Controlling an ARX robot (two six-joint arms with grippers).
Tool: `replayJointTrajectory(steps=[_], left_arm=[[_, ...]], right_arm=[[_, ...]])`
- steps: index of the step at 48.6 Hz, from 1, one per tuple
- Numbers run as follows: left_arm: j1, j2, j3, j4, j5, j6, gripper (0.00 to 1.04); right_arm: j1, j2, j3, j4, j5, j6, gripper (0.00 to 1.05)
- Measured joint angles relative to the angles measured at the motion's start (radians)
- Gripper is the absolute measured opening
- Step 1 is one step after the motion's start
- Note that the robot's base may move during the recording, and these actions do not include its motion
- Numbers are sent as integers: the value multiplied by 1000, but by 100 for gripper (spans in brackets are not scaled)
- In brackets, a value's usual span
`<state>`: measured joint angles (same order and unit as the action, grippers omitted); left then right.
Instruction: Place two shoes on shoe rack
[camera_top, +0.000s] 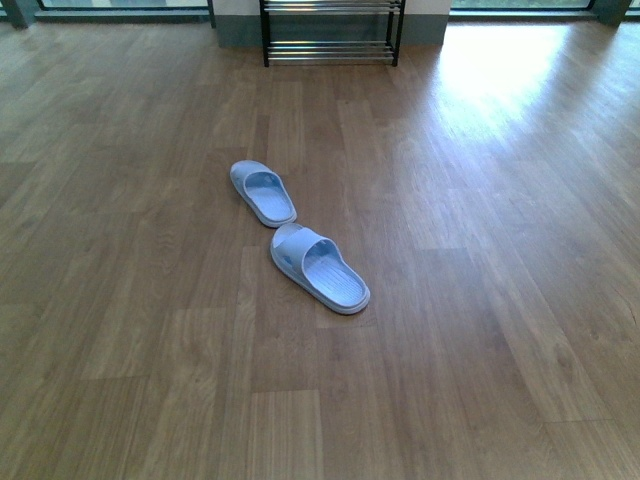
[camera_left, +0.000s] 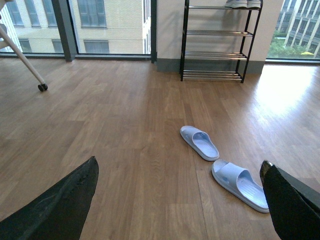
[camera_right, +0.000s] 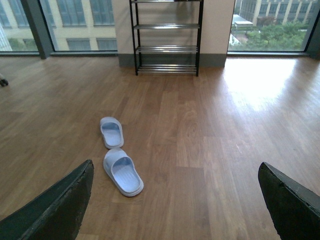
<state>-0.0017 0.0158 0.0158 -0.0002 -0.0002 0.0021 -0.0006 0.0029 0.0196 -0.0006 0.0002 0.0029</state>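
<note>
Two pale-blue slide slippers lie on the wooden floor, toe to heel in a line. The nearer slipper (camera_top: 319, 267) (camera_left: 239, 184) (camera_right: 122, 171) is the closer one to me, and the farther slipper (camera_top: 263, 192) (camera_left: 199, 142) (camera_right: 111, 132) lies beyond it. The black-framed shoe rack (camera_top: 330, 32) (camera_left: 218, 40) (camera_right: 167, 36) stands against the far wall. My left gripper (camera_left: 180, 200) is open above bare floor, the nearer slipper beside one finger (camera_left: 292, 205). My right gripper (camera_right: 175, 200) is open too, with nothing between its fingers. Neither arm shows in the front view.
A pair of grey shoes (camera_left: 243, 4) sits on the rack's top shelf. A white leg with a caster wheel (camera_left: 42, 87) stands at the far left by the windows. Sunlight glares on the floor (camera_top: 500, 60) right of the rack.
</note>
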Motion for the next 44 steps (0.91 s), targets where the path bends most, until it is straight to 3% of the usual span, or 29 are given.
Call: replayJointTrajectory(steps=[44], left_arm=[[0,0,0,0,0,0,95]], right_arm=[[0,1,0,0,0,0,95]])
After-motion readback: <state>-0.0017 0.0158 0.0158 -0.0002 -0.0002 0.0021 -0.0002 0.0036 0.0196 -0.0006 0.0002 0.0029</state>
